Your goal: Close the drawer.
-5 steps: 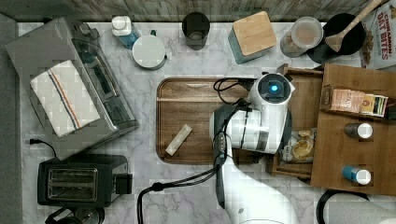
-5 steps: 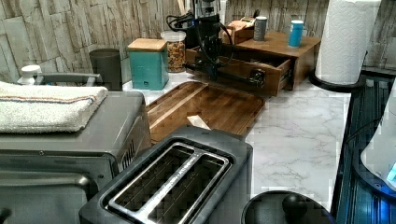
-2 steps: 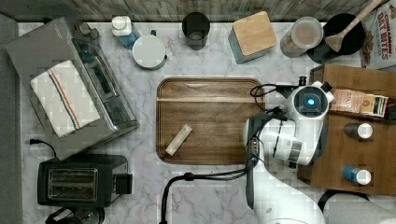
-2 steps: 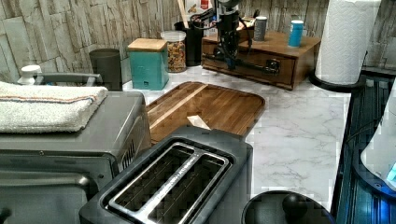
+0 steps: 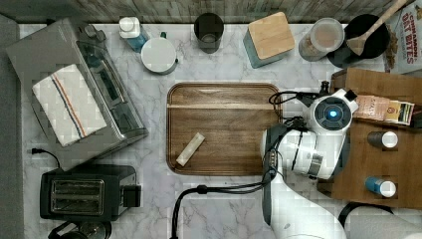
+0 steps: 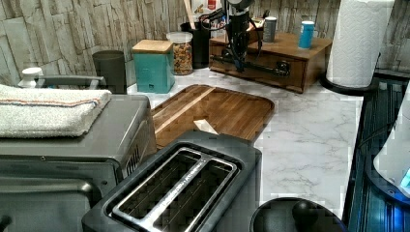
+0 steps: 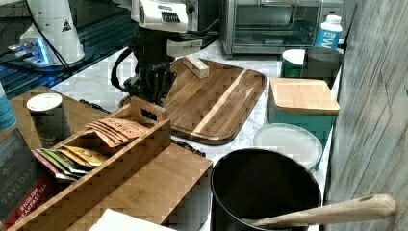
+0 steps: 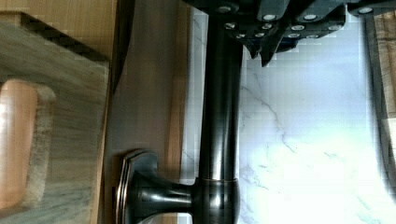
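The drawer [image 6: 270, 62] sits pushed into the wooden cabinet [image 6: 309, 63], its front face level with the cabinet's front in the left view, and its long black bar handle [image 8: 219, 107] stands just off that front on a flared post. The gripper [image 6: 237, 54] hangs straight down at the handle, right in front of the cabinet; in the wrist view its dark body sits over the bar's far end, and its fingers are closed together, not clamped on the bar. The arm's white wrist [image 5: 326, 127] leans over the cabinet's front edge, between the cabinet and the wooden serving tray [image 5: 224, 99]. That tray lies flat on the marble bench [image 5: 224, 209] just beside the cabinet, with a small pale block [image 5: 190, 149] resting on it, on the side well away from the cabinet. On the cabinet top stand a white-capped jar [image 5: 383, 140] and a white-capped blue bottle [image 5: 380, 186], with an open wooden box of tea packets [image 7: 103, 139] next to them. Behind the cabinet, against the wall, sits a black pot [image 7: 264, 192] holding a wooden spoon [image 7: 337, 211], and farther along the wall from it is a teal canister with a wooden lid [image 5: 271, 37]. A toaster oven [image 5: 107, 94] with a folded towel [image 5: 67, 104] on it and a black toaster [image 5: 82, 191] stand on the bench at the far side of the tray from the cabinet.
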`<state>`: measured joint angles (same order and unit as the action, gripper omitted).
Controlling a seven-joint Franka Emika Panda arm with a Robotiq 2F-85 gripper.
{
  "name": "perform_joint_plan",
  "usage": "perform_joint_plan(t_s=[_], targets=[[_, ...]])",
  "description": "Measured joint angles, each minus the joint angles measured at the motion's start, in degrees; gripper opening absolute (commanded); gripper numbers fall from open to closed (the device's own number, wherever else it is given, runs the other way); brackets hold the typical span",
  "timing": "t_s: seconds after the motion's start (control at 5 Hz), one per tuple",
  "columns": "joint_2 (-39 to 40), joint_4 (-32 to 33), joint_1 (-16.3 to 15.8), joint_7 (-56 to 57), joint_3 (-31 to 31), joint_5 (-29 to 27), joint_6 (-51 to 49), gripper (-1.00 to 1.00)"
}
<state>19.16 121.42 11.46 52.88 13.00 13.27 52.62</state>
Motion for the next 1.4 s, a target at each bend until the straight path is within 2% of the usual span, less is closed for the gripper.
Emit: perform_joint_plan(t_s=[1.4], targets=[[0.01, 0.56, -2.47, 0.03, 2.38, 0.05, 0.73, -1.00]])
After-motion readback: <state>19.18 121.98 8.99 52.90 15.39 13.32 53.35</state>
